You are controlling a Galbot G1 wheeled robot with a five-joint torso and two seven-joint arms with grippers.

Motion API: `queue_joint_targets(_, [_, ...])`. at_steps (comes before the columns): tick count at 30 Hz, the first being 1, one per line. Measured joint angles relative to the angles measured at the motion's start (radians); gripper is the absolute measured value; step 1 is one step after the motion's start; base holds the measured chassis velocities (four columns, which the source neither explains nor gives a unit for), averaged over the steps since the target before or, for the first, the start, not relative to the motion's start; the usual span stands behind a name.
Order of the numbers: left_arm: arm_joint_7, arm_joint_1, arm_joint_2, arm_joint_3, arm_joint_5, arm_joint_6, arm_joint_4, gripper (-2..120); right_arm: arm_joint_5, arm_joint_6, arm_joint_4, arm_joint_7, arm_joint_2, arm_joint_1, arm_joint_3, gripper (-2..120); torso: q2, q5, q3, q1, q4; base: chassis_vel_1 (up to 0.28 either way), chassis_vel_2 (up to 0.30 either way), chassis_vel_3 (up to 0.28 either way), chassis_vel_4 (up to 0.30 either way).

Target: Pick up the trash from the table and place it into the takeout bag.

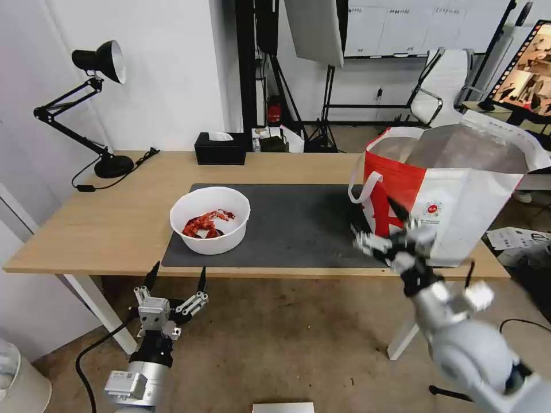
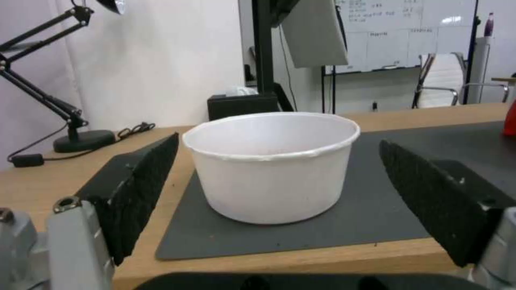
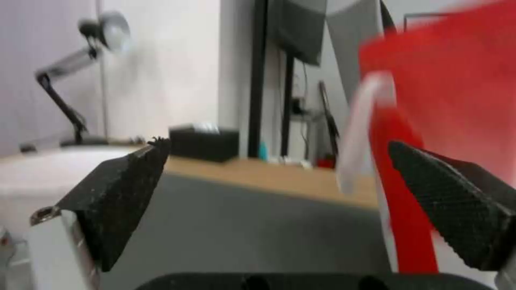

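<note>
Now the white bowl (image 1: 210,219) of crayfish shells sits on the grey mat (image 1: 298,223), and the left gripper (image 1: 177,280) hangs just off the table (image 1: 120,212) edge, spread wide, empty. Right gripper (image 1: 379,226), also agape, hovers beside the takeout bag (image 1: 459,195).

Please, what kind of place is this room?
Probably a studio or lab office: a whiteboard on the back wall, light stands, an office chair, and a desk lamp on the table.
</note>
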Motion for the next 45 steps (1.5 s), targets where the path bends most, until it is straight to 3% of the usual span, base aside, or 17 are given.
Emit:
queue_joint_targets(7, [0.000,-0.002,-0.002,0.009,0.002,-0.003,0.011,100,-0.126,0.056,-0.065,0.009,0.063,-0.103,-0.005,100,0.000,-0.0001,0.000,0.000,0.0000,0.000,0.000,0.000,0.000])
queue_joint_targets(22, [0.000,0.009,-0.005,0.003,0.008,-0.010,0.011,100,-0.121,0.056,-0.090,0.024,0.085,-0.107,-0.043,100,0.000,-0.0001,0.000,0.000,0.0003,0.000,0.000,0.000,0.000])
queue_joint_targets(25, [-0.080,-0.023,0.034,0.004,-0.057,0.099,-0.035,100,-0.119,0.054,-0.090,0.024,0.084,-0.105,-0.043,100,0.000,-0.0003,0.000,0.000,0.0004,0.000,0.000,0.000,0.000])
queue_joint_targets(26, [-0.080,-0.023,0.034,0.004,-0.057,0.099,-0.035,100,-0.119,0.054,-0.090,0.024,0.084,-0.105,-0.043,100,0.000,-0.0003,0.000,0.000,0.0004,0.000,0.000,0.000,0.000])
queue_joint_targets(30, [-0.124,-0.133,0.162,-0.086,-0.356,0.347,-0.113,100,-0.118,0.052,-0.090,0.025,0.084,-0.104,-0.044,100,0.000,-0.0003,0.000,0.000,0.0007,0.000,0.000,0.000,0.000])
queue_joint_targets(31, [-0.124,-0.133,0.162,-0.086,-0.356,0.347,-0.113,100,-0.118,0.052,-0.090,0.025,0.084,-0.104,-0.044,100,0.000,-0.0003,0.000,0.000,0.0007,0.000,0.000,0.000,0.000])
queue_joint_targets(34, [-0.160,-0.246,0.350,-0.150,-0.696,0.504,-0.098,100,-0.117,0.051,-0.089,0.025,0.083,-0.103,-0.044,100,0.000,-0.0003,0.000,0.000,-0.0001,0.000,0.000,0.000,0.000])
queue_joint_targets(35, [-0.160,-0.246,0.350,-0.150,-0.696,0.504,-0.098,100,-0.117,0.051,-0.089,0.025,0.083,-0.103,-0.044,100,0.000,-0.0003,0.000,0.000,-0.0001,0.000,0.000,0.000,0.000])
queue_joint_targets(38, [-0.164,-0.377,0.538,-0.183,-1.002,0.629,-0.018,100,-0.116,0.051,-0.089,0.026,0.083,-0.102,-0.044,100,0.000,-0.0002,0.000,0.000,0.0002,0.000,0.000,0.000,0.000])
queue_joint_targets(39, [-0.164,-0.377,0.538,-0.183,-1.002,0.629,-0.018,100,-0.116,0.051,-0.089,0.026,0.083,-0.102,-0.044,100,0.000,-0.0002,0.000,0.000,0.0002,0.000,0.000,0.000,0.000])
queue_joint_targets(42, [-0.146,-0.574,0.645,-0.152,-1.203,0.801,0.085,100,-0.116,0.050,-0.089,0.026,0.083,-0.102,-0.044,100,0.000,-0.0006,0.000,0.000,0.0001,0.000,0.000,0.000,0.000])
queue_joint_targets(43, [-0.146,-0.574,0.645,-0.152,-1.203,0.801,0.085,100,-0.116,0.050,-0.089,0.026,0.083,-0.102,-0.044,100,0.000,-0.0006,0.000,0.000,0.0001,0.000,0.000,0.000,0.000])
queue_joint_targets(45, [-0.149,-0.680,0.696,-0.107,-1.281,0.880,0.150,100,-0.116,0.050,-0.089,0.026,0.083,-0.102,-0.044,100,0.000,0.0001,0.000,0.000,-0.0001,0.000,0.000,0.000,0.000])
